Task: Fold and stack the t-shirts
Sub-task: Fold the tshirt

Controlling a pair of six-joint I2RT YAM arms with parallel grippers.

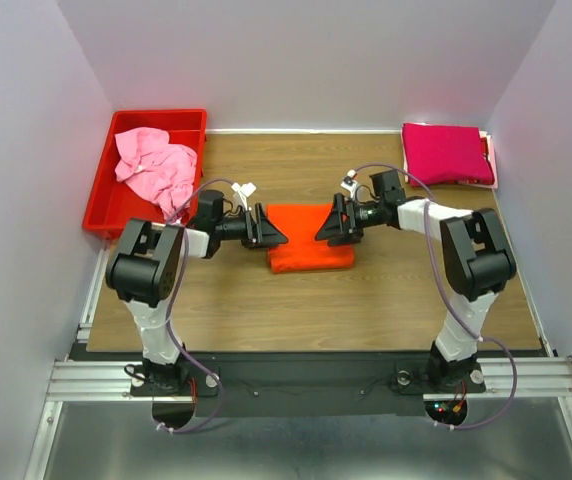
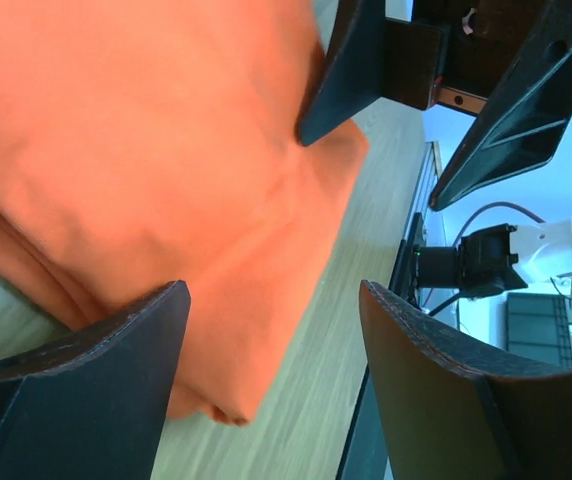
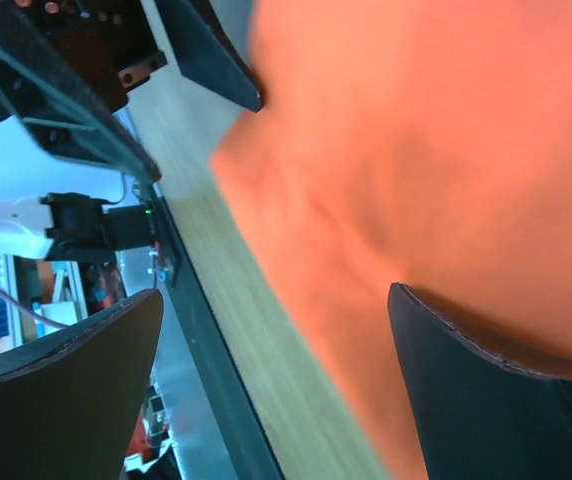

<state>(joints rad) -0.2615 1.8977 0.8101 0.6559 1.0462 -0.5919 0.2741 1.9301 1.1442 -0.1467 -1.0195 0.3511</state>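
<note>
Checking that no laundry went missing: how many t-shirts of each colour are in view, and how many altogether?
orange t-shirt: 1
magenta t-shirt: 1
light pink t-shirt: 1
Total: 3
A pale pink edge under the magenta one might be another; I cannot tell.

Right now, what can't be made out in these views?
- Top view: orange shirt side edges, covered by left pincer and right pincer.
- Right wrist view: that shirt's folds, blurred and cut off by the frame.
- Top view: what lies under the magenta shirt, too small to tell.
</note>
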